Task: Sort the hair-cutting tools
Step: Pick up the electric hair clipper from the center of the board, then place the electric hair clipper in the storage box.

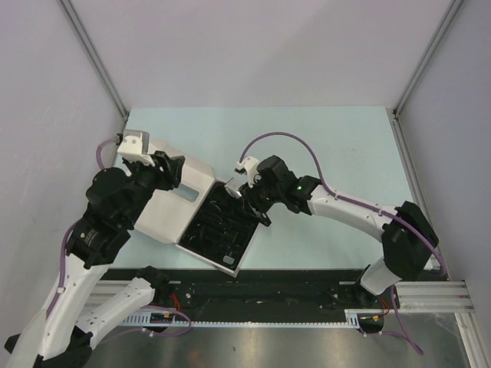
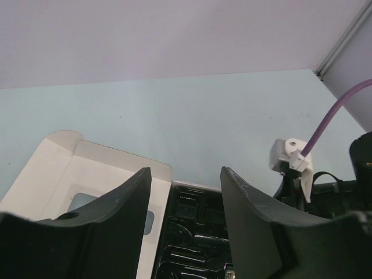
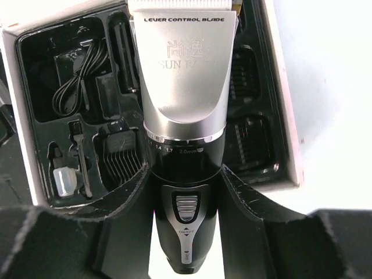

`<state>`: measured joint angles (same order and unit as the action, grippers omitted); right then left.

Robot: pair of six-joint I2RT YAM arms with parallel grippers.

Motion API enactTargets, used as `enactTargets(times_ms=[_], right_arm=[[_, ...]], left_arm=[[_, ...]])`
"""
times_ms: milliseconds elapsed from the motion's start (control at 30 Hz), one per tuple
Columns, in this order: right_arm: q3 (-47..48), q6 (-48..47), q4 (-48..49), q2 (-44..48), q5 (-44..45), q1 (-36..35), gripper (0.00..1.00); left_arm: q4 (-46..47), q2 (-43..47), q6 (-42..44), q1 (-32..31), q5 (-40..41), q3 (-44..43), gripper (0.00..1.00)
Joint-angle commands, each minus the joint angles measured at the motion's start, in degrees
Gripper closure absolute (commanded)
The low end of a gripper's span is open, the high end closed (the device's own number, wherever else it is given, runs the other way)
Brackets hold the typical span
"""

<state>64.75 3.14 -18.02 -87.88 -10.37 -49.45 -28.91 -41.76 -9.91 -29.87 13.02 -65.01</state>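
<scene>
Pale blue-green bench (image 1: 322,138), walled on three sides. Flat white box (image 1: 173,211) lies open on it, left of centre, lid folded out to the left. Black moulded tray (image 1: 222,230) sits in the right half.

Left claw (image 2: 185,174) hangs over the lid, fingers apart, nothing between them.

Right claw (image 3: 183,174) is over the tray and grips the clipper (image 3: 183,116), one finger on each side of its black lower body. Clipper look: silver tapered head printed "LEVER CONTROL BLADE", pale blade edge at the far end, chrome ring with length marks, black handle with a silver on/off switch panel. It is over the tray's back right edge. Cannot tell if it touches the tray.

Coiled black cable (image 3: 75,81) sits in the tray's left pocket. Black comb guard (image 3: 119,157) is in the slot just left of the clipper; two more guards (image 3: 250,139) are in the slots right of it. Thin black brush (image 3: 81,163) stands in a narrow slot beside a small whitish vial (image 3: 64,180).
</scene>
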Motion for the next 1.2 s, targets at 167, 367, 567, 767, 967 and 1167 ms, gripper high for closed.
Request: enactTargets(times_ms=[167, 367, 567, 767, 967, 1167], right_arm=[[5.8, -13.5, 9.2, -6.3, 1.8, -5.0, 0.9], [6.1, -13.5, 12.1, -8.7, 2.3, -6.0, 0.9], [7.6, -14.0, 13.2, -9.9, 4.5, -6.7, 0.9], [8.9, -14.2, 13.3, -11.6, 4.1, -7.0, 0.9], [9.0, -13.5, 13.1, -13.9, 1.8, -7.1, 0.89], [10.2, -13.2, 10.0, -16.2, 2.2, -7.1, 0.87]], left_arm=[[-0.7, 1.4, 0.2, 0.0, 0.1, 0.6, 0.43], [-1.2, 1.6, 0.3, 0.0, 0.4, 1.0, 0.43], [-1.6, 1.6, 0.3, 0.1, 0.7, 1.2, 0.43], [-1.7, 1.4, 0.4, 0.0, 1.0, 1.4, 0.43], [-1.8, 1.2, 0.9, 0.0, 1.6, 1.5, 0.43], [-2.0, 1.1, 1.1, 0.1, 1.7, 1.6, 0.42]])
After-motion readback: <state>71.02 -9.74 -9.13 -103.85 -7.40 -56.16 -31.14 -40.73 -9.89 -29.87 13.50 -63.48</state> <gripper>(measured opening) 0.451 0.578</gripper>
